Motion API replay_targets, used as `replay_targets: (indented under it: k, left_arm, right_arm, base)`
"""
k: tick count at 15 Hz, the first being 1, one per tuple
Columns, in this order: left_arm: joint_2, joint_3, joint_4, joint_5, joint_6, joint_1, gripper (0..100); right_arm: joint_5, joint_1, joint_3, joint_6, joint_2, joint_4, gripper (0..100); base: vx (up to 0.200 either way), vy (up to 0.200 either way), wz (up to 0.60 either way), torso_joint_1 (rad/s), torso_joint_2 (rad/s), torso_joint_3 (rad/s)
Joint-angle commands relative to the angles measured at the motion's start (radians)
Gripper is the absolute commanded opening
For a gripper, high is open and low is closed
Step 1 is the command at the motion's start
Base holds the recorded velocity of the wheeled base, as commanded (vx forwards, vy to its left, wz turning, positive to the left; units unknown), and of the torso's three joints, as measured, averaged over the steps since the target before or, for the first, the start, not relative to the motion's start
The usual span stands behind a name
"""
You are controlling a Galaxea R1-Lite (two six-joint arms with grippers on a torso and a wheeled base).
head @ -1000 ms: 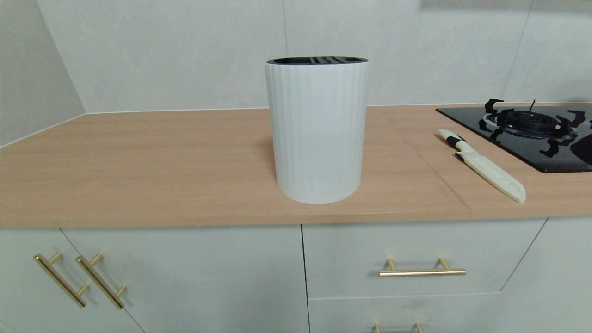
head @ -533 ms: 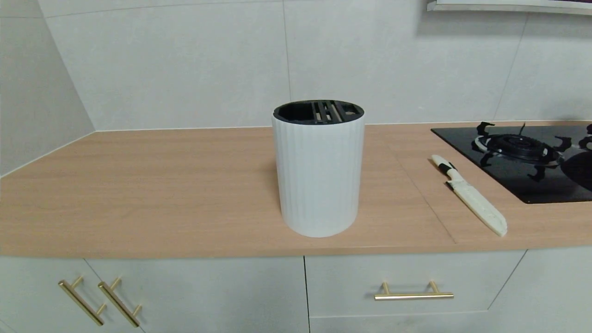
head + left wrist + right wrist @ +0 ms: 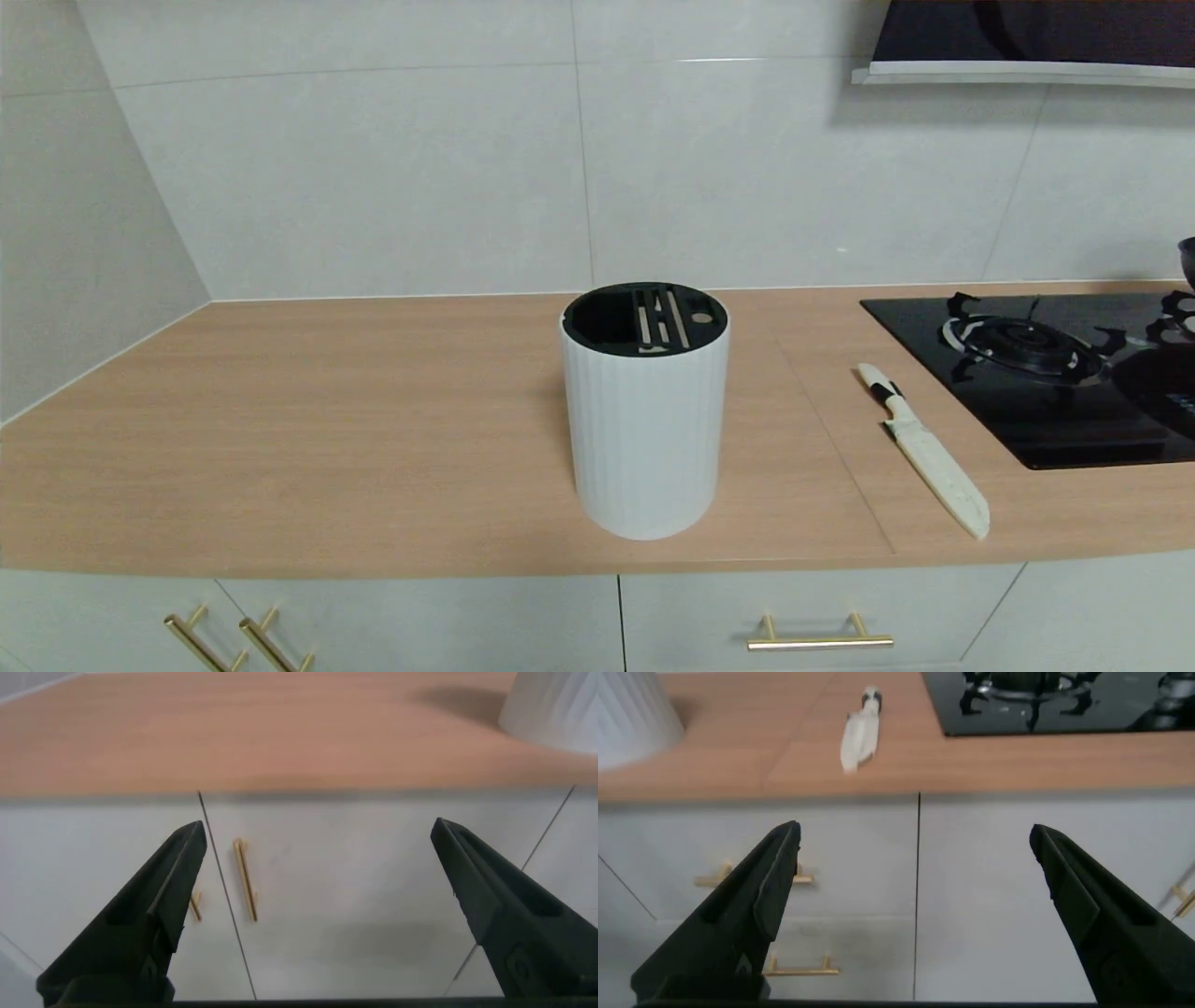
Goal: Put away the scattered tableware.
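A cream knife [image 3: 922,450] with a black band on its handle lies flat on the wooden counter [image 3: 308,439], right of a tall white ribbed holder [image 3: 646,415] whose black slotted top is open. The knife [image 3: 860,734] also lies past the counter edge in the right wrist view, with the holder [image 3: 631,714] to one side. My right gripper [image 3: 915,896] hangs open in front of the cabinet doors, above counter height. My left gripper [image 3: 318,891] is open too, facing the cabinet fronts, with the holder's base [image 3: 551,709] at the frame corner.
A black gas hob [image 3: 1036,364] with pan supports takes up the counter's right end, close to the knife. Tiled walls close the back and left. Grey cabinet doors and drawers with brass handles [image 3: 820,640] sit under the counter.
The head camera has risen, so the whole scene sits lower in the picture and more of the holder's slotted top now shows. Nothing on the counter has moved.
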Motion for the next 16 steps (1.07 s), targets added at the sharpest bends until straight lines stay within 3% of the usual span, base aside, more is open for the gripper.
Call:
replay_targets:
  k: [1, 16]
  left_arm:
    - [0.000, 0.000, -0.001, 0.001, 0.000, 0.001, 100]
    - [0.000, 0.000, -0.001, 0.001, 0.000, 0.001, 100]
  right_arm:
    - [0.000, 0.000, -0.001, 0.000, 0.001, 0.000, 100]
    - [0.000, 0.000, 0.001, 0.000, 0.001, 0.000, 100]
  base:
    - [0.000, 0.000, 0.00, 0.246, -0.52, -0.281]
    - [0.000, 0.000, 0.00, 0.250, -0.53, -0.283]
